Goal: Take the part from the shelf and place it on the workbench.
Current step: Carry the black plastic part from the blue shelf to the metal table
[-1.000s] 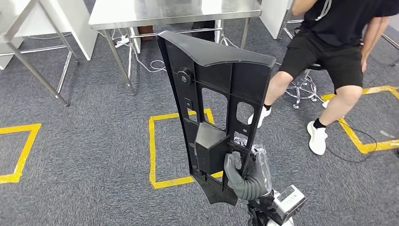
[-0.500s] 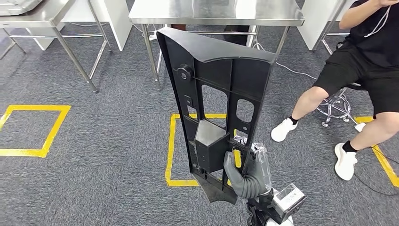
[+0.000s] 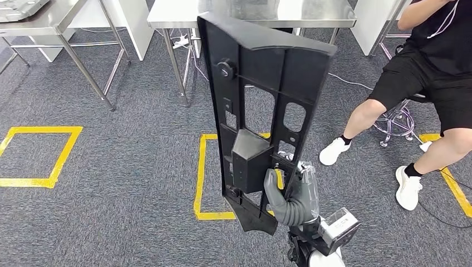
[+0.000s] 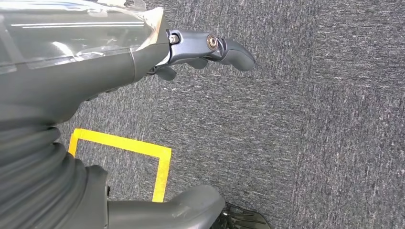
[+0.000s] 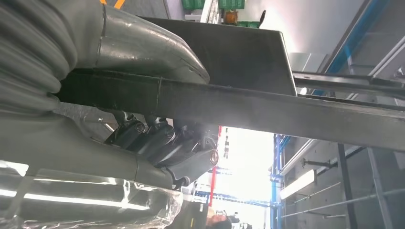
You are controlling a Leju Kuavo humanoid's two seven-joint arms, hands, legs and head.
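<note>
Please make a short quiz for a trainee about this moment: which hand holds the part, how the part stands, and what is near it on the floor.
1. True or false: the right hand holds the black part by its lower end.
2. How does the part stand? A) flat on the floor B) roughly upright, a little tilted C) lying on a table
3. Fill in: behind the part, on the grey carpet, is a square of ______ tape.

Key
1. True. The left hand hangs above the carpet and holds nothing.
2. B.
3. Yellow. A steel table stands beyond it, and a seated person is on the robot's right.
</note>
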